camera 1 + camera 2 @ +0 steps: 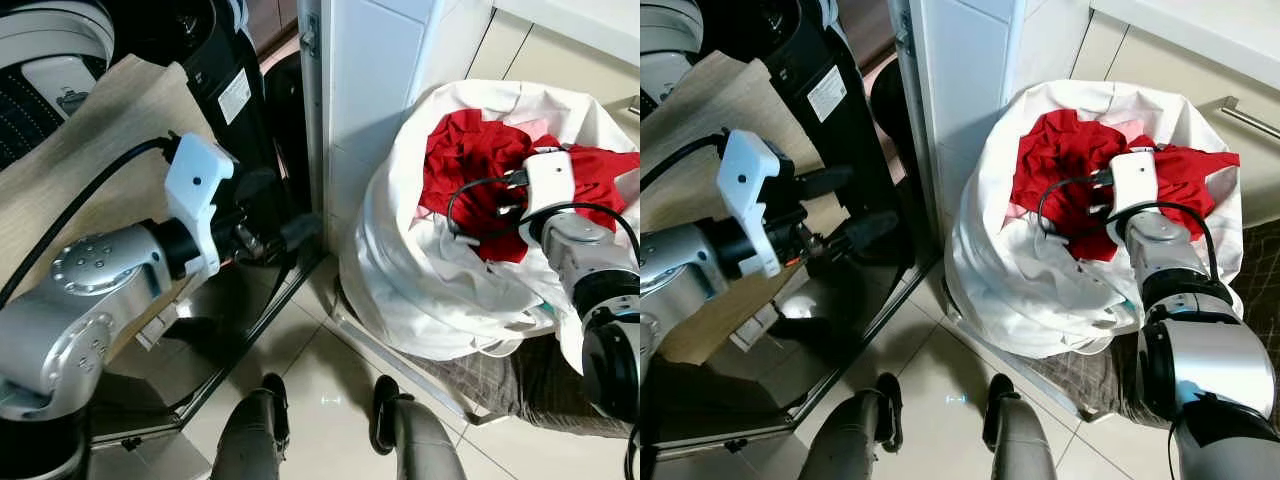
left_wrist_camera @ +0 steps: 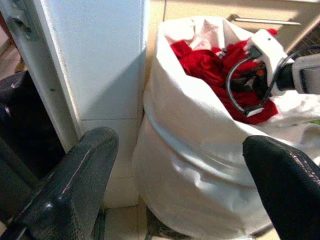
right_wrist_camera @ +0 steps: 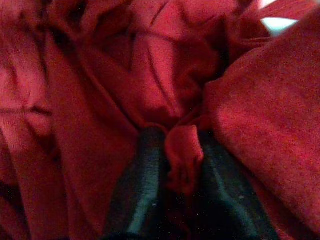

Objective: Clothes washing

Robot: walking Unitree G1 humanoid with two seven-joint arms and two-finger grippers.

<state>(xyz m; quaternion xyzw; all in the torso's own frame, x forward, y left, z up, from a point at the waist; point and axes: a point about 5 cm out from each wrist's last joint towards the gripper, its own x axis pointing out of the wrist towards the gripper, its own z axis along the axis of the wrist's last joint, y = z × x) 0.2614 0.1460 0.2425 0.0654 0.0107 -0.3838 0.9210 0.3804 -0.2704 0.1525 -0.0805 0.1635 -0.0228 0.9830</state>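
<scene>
A white laundry bag (image 1: 410,270) stands open on the floor at the right, heaped with red clothes (image 1: 470,160). My right arm reaches down into the bag. In the right wrist view my right gripper (image 3: 182,160) is shut on a fold of the red clothes, pinched between its two black fingers (image 3: 142,185). My left gripper (image 1: 845,205) hovers to the left of the bag, in front of the dark appliance, open and holding nothing. Its fingers (image 2: 75,185) stand wide apart and point toward the bag (image 2: 200,165).
A white column (image 1: 370,80) rises between the bag and a black appliance (image 1: 225,80). A wooden panel (image 1: 110,130) leans at the left above a dark glossy panel (image 1: 200,360). A checked mat (image 1: 520,380) lies under the bag. A drawer handle (image 1: 1250,118) is behind it.
</scene>
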